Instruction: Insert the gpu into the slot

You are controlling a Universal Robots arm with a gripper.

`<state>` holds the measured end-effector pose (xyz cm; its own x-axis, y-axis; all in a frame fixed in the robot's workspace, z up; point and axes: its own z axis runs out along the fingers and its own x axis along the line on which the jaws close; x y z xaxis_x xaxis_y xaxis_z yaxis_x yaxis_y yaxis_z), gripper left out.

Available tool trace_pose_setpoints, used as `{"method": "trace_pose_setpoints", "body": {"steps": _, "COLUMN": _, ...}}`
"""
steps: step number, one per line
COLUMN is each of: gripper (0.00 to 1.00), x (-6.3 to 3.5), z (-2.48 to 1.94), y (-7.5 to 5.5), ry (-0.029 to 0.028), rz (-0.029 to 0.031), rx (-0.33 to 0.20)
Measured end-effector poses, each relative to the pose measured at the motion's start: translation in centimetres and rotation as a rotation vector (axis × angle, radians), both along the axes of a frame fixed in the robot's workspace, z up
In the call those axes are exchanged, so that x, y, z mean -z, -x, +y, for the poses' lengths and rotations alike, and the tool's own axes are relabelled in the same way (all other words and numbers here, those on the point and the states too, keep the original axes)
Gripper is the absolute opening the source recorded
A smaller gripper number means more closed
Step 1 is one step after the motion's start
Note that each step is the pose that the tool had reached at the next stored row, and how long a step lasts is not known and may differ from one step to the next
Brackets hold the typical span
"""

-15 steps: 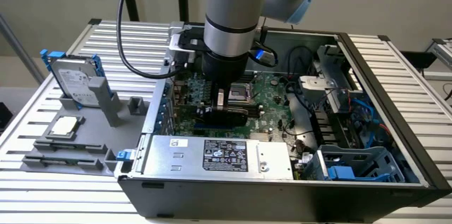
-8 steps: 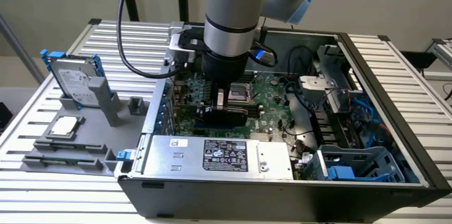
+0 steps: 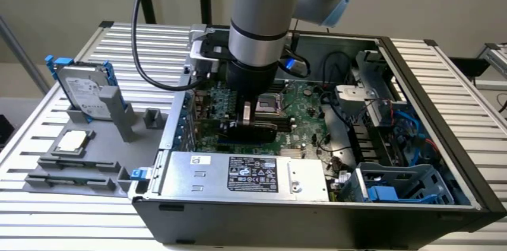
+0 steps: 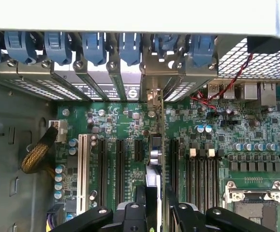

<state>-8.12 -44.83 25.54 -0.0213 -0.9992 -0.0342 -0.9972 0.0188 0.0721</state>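
Note:
My gripper (image 3: 247, 116) reaches down into the open computer case and is part open around the gpu (image 3: 250, 133), a black card standing upright just over the green motherboard (image 3: 305, 99). In the wrist view the gpu (image 4: 155, 159) runs edge-on as a thin line from between my fingers (image 4: 130, 212) to the case's rear wall. Its metal bracket end (image 4: 152, 96) is next to the rear slot openings. The card stands between black expansion connectors (image 4: 119, 164) and the memory strips (image 4: 200, 166). The blue slot is hidden beneath the card.
A grey silver-labelled power-supply box (image 3: 246, 174) lies in front of the board. The processor socket (image 4: 256, 205) sits beside the memory strips. Blue retention clips (image 4: 94, 46) line the rear wall. A hard drive (image 3: 83, 91) stands on a grey rack outside the case.

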Motion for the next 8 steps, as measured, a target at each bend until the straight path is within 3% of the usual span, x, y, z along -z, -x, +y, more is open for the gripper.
{"method": "trace_pose_setpoints", "body": {"steps": 8, "gripper": 0.26, "x": 0.41, "z": 0.00, "y": -0.10, "ry": -0.0001, "rz": 0.0090, "rx": -0.004}}
